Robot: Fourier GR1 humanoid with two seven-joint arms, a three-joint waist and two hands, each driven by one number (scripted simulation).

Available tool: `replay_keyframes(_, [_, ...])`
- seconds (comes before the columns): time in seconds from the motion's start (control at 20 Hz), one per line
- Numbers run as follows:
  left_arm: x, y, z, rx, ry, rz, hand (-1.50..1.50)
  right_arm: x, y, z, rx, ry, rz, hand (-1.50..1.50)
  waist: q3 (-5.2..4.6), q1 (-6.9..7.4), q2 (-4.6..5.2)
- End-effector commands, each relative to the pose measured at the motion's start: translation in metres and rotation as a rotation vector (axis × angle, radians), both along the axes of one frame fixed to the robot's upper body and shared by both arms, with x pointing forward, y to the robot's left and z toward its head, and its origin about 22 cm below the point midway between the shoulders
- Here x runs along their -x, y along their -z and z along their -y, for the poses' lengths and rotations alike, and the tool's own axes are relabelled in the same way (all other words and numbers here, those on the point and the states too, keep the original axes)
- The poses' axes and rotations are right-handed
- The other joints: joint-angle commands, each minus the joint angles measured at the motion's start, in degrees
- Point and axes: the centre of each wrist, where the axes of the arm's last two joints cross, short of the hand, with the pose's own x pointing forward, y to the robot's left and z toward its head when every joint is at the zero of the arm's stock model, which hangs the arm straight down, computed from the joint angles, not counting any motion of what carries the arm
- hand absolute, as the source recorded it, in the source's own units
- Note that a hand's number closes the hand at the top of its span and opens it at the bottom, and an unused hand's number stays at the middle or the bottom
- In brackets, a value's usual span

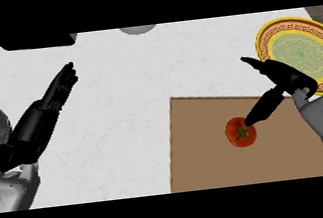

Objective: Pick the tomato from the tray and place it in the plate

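Lower right of the frame: brown tray (pixel 208 166) flat on the white marbled counter (pixel 134 104), with the red tomato (pixel 241 132) sitting green-stemmed on the tray's upper middle part, well short of the plate. Right hand (pixel 284 79) poised just above the tomato, one dark finger (pixel 262 107) reaching down to its top edge, another pointing toward upper left; fingers spread, nothing gripped, actual contact with the tomato impossible to tell. Left side of the frame: left hand (pixel 58 90) resting over the counter, fingers straight and pressed together, tips angled toward upper centre, holding nothing. Far right, beyond the tray's corner: yellow-rimmed plate (pixel 274 30) with patterned green centre. Along the top edge: a dark box-like object (pixel 34 43) at upper left and a grey rounded object (pixel 138 29) at upper centre, both cut off.
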Motion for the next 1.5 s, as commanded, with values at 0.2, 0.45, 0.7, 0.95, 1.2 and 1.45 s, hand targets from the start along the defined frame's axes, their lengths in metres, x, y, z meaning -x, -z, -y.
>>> replay_keyframes(0.2, [0.016,0.002,-0.018,0.004,-0.027,-0.004,0.00,-0.027,-0.032,-0.029,-0.012,0.024,-0.299,-1.50,0.03,-1.07,-0.40])
replay_keyframes(0.45, [0.004,-0.006,-0.009,-0.007,-0.009,0.004,0.00,-0.038,-0.040,-0.021,-0.013,-0.025,-0.440,-1.50,0.04,-1.38,-0.27])
replay_keyframes(0.7, [0.007,0.000,-0.011,0.012,-0.012,-0.016,0.00,-0.048,-0.051,-0.022,0.108,0.032,-0.465,-1.50,0.01,-0.96,-0.35])
replay_keyframes(0.95, [0.005,0.025,-0.002,-0.008,-0.005,0.010,0.00,-0.064,-0.045,0.012,0.079,0.074,-0.493,-1.50,0.03,-0.88,-0.01])
replay_keyframes(1.2, [0.007,0.006,-0.012,-0.019,-0.017,0.004,0.00,-0.064,-0.047,0.032,0.020,0.029,-0.510,-1.50,0.07,-1.14,-0.22])
replay_keyframes(1.45, [0.000,0.005,-0.018,-0.012,-0.011,-0.003,0.00,-0.058,-0.015,0.017,0.032,-0.001,-0.551,-1.50,0.05,-1.47,-0.18])
